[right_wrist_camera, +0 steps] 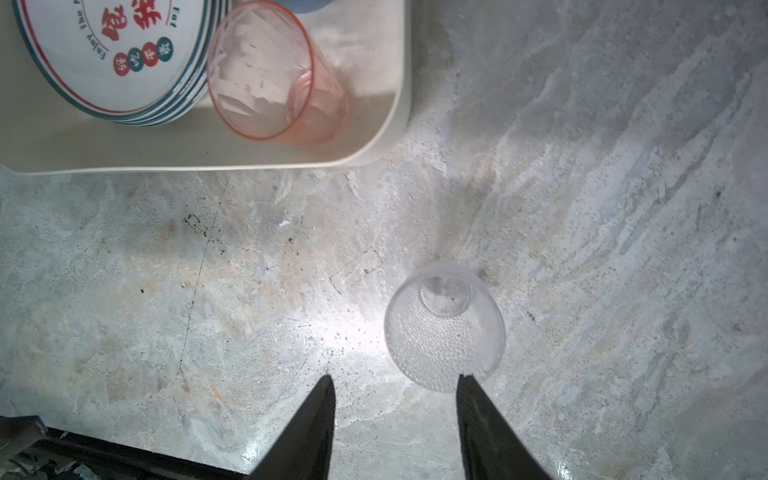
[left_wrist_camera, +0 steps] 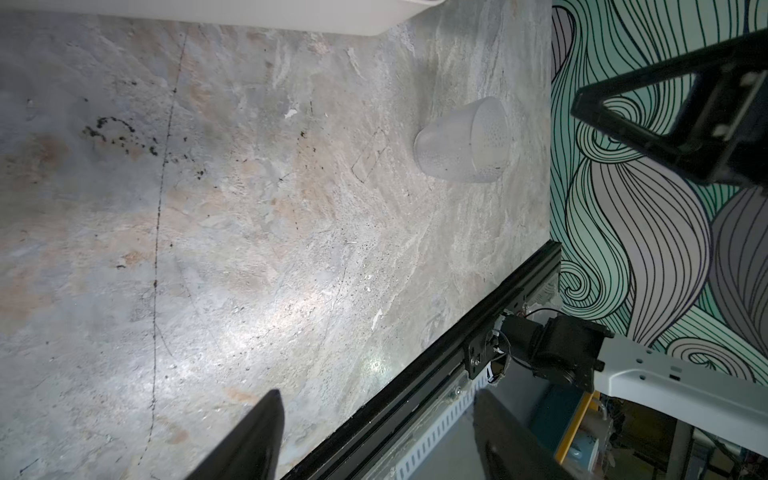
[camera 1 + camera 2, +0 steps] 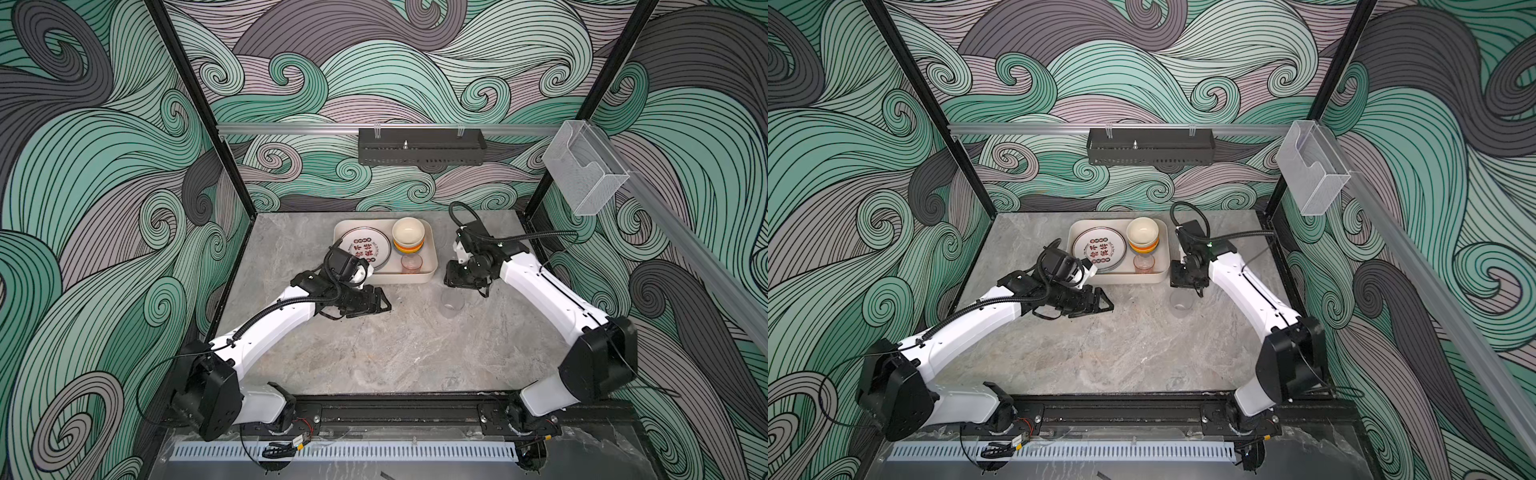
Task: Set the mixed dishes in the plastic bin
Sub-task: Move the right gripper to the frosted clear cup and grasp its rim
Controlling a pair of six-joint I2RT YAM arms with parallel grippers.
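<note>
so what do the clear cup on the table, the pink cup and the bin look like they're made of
The clear cup: likely thin plastic, possibly glass; see-through, with a fine dotted texture.
The pink cup: probably tinted plastic; translucent, smooth, glossy, with a thin rim.
The bin: looks like opaque cream plastic; matte, with moulded rounded corners.

the plate (image 1: 112, 54) reads "enjoy the" around red chinese characters.
</note>
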